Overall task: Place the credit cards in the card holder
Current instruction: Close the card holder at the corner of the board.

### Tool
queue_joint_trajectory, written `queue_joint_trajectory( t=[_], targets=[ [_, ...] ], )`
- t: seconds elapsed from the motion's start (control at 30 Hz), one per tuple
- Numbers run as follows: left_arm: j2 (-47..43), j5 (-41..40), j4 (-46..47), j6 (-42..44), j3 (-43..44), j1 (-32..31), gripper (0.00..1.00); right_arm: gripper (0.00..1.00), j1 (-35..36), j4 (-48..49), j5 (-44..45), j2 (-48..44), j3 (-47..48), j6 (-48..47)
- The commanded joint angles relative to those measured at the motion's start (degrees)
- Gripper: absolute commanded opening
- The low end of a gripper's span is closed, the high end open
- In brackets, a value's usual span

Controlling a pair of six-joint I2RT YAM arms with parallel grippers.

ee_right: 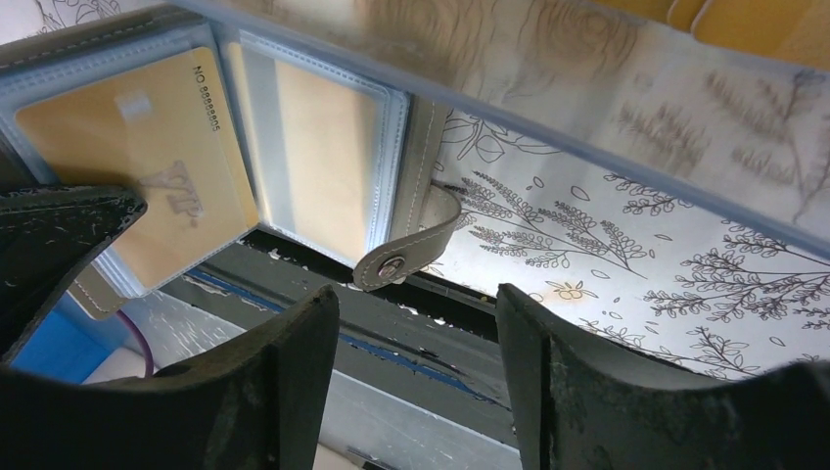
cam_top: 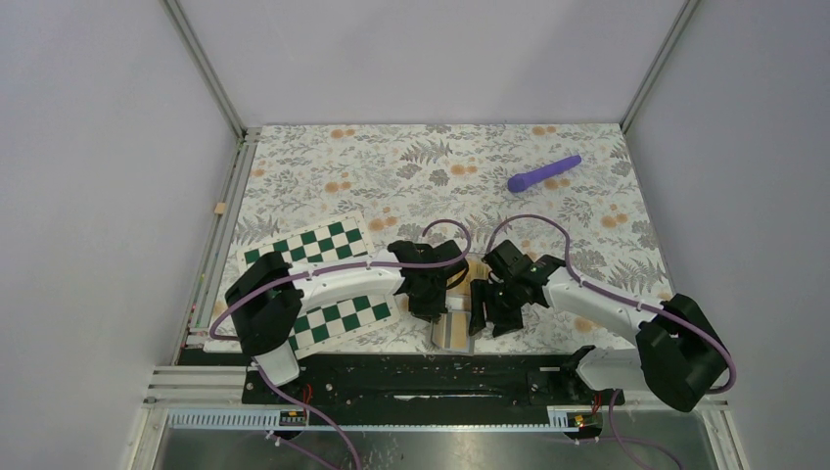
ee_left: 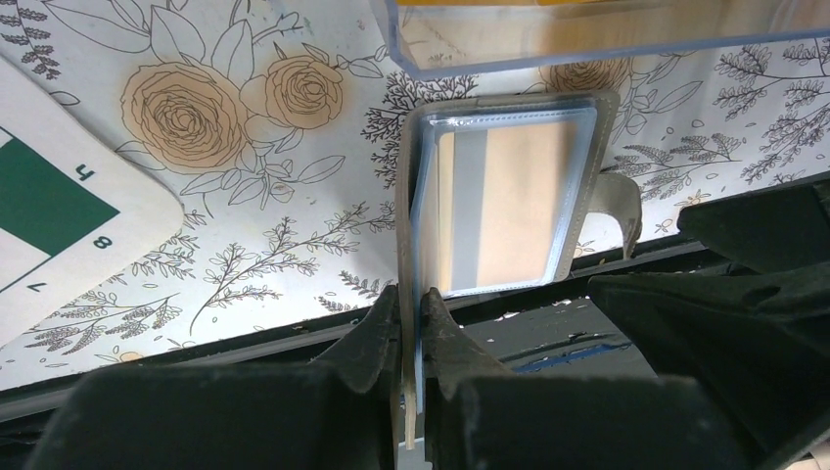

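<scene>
I see one credit card (ee_right: 137, 166) lying in the left sleeve of the open card holder (ee_left: 587, 196): orange-yellow, flat, with rounded corners, small printed digits along one edge and faint "VIP" lettering. A second card (ee_right: 323, 157) sits in the holder's right sleeve, showing a pale stripe down its length.

The sleeves are clear, glossy plastic and the cover is grey with stitched edges. A grey strap (ee_right: 406, 250) with a metal snap curls off the holder's right side.

My left fingers (ee_left: 377, 338) are pinched closed on the holder's near edge, and that edge shows between them. My right fingers (ee_right: 294, 372) stand apart with nothing between them, just near-side of the strap.

Beyond the holder is a clear plastic box (ee_left: 587, 49). Orange-yellow pieces (ee_right: 754, 24) inside it are blurred and cut off by the frame, so I cannot count them.

The surface under the holder is a floral printed cloth (ee_right: 607, 235).
</scene>
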Motion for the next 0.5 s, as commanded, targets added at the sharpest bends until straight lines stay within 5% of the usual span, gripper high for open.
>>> queue_joint_trajectory(
  t=[0.0, 0.17, 0.33, 0.47],
  targets=[
    [0.55, -1.27, -1.34, 0.23, 2.18, -0.45, 0.00, 0.66, 1.16, -0.89, 1.27, 0.64, 2.79, -1.07],
    [0.57, -1.36, -1.70, 0.34, 2.54, -0.47, 0.06, 0.44, 1.71, -2.91, 5.89, 3.29, 5.04, -1.67],
    [1.04, -0.82, -1.58, 0.88, 3.65, -0.62, 0.17, 0.02, 1.73, -3.03, 6.58, 2.74, 5.46, -1.45],
    [1.68, 2.91, 0.74, 2.51, 5.04, -0.89, 0.39, 0.00, 1.78, -2.52, 6.13, 1.58, 4.41, -1.01]
  ],
)
